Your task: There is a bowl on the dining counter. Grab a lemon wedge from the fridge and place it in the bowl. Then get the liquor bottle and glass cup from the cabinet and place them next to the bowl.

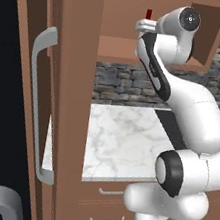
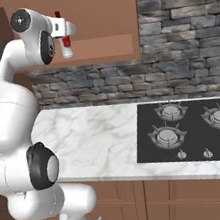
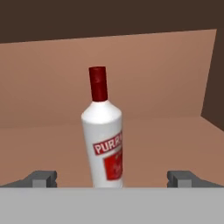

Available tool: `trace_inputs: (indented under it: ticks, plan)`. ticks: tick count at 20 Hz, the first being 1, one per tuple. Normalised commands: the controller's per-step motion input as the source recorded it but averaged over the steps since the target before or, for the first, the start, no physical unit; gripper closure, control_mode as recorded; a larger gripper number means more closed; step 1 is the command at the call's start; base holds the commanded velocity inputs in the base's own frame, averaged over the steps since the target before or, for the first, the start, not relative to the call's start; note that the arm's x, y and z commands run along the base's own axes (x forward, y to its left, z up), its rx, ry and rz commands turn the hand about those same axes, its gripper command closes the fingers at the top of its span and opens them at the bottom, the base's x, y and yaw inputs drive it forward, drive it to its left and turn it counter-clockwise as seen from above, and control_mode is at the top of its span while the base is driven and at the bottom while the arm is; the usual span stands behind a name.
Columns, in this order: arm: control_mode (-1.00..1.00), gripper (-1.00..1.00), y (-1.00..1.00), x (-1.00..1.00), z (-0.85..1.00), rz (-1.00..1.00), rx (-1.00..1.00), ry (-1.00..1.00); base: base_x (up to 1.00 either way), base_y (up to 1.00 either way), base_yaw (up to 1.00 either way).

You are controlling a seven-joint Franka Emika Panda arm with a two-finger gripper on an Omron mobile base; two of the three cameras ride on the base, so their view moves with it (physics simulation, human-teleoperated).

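glossy liquor bottle (image 3: 102, 135), matt wooden cabinet (image 3: 166, 74)

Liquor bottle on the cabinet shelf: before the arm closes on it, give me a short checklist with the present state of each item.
1. End effector open: ok, the finger tips stand wide apart in the hand view.
2. Liquor bottle between the tips: ok, slightly nearer the left one.
3. Bottle upright on the cabinet shelf: ok, red cap up.
4. Tips far enough forward to flank the bottle body: cannot tell; the bottle's base is hidden at the bottom edge.
5. Shelf around the bottle free of other things: ok in the hand view.
6. Glass cup located for the later step: cannot tell.
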Motion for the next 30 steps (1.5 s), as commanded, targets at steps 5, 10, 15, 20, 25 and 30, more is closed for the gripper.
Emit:
trace_inputs:
  ticks: [5, 10, 15, 20, 25, 30]
  plan:
    - [-1.00, -1.00, 0.00, 0.55, 0.00, 0.00, 0.00, 0.06, 0.00, 0.00, 0.00]
    - [-1.00, -1.00, 0.00, 0.56, 0.00, 0.01, 0.00, 0.08, 0.00, 0.00, 0.00]
    - [-1.00, -1.00, 0.02, 0.44, 0.00, 0.01, 0.00, 0.05, 0.00, 0.00, 0.00]
    - [-1.00, -1.00, 0.09, 0.35, 0.00, 0.01, 0.00, 0.03, 0.00, 0.00, 0.00]
    - [-1.00, 1.00, 0.23, 0.25, 0.00, 0.01, 0.00, 0.02, 0.00, 0.00, 0.00]
    - [-1.00, 1.00, 0.22, 0.11, 0.00, 0.01, 0.00, 0.00, 0.00, 0.00, 0.00]
